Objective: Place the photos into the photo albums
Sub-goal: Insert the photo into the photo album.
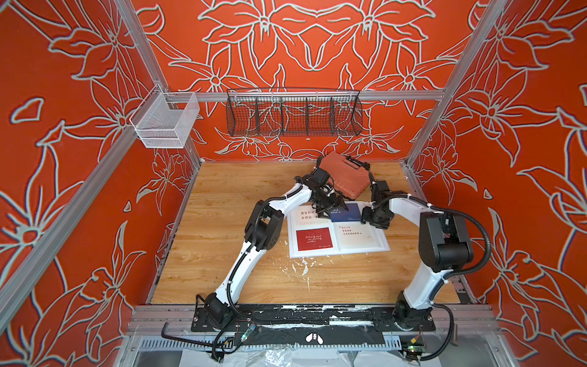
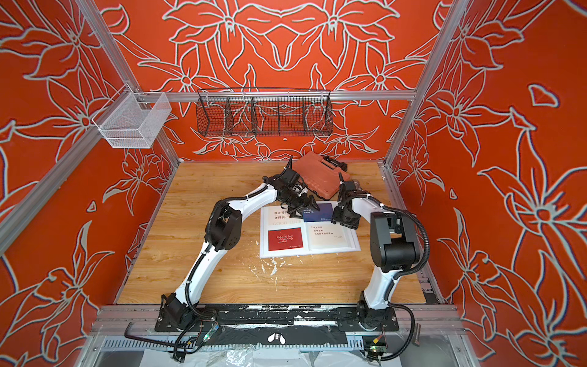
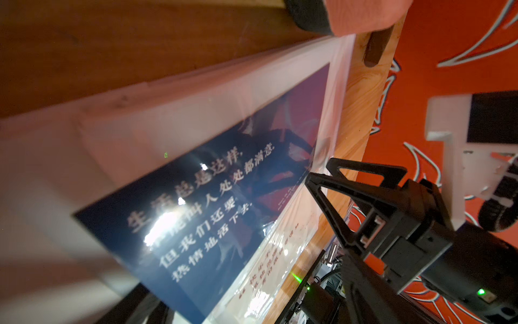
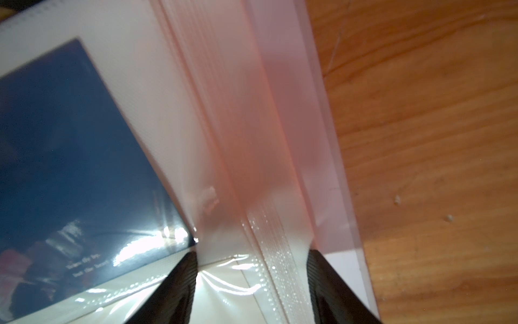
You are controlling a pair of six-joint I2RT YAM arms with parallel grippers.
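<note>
The white photo album (image 1: 292, 244) (image 2: 264, 244) lies open on the wooden table. Its left page holds a white card with Chinese text (image 1: 306, 216) and a dark red card (image 1: 313, 239) (image 2: 285, 239). Another white card (image 1: 355, 236) sits low on the right page. The navy blue card (image 1: 347, 213) (image 3: 210, 210) (image 4: 70, 154) lies slightly askew on the upper right page. My left gripper (image 1: 332, 208) hovers open at its left edge. My right gripper (image 1: 365, 219) (image 4: 251, 261) stands open at its right corner, fingertips down on the clear sleeve. I cannot tell whether the navy card is inside the sleeve.
An orange ribbed case (image 1: 343, 178) lies tilted just behind the album, close to both wrists. White flecks (image 1: 303, 267) dot the table in front of the album. A black wire basket (image 1: 293, 116) and a white mesh basket (image 1: 165, 124) hang on the rails.
</note>
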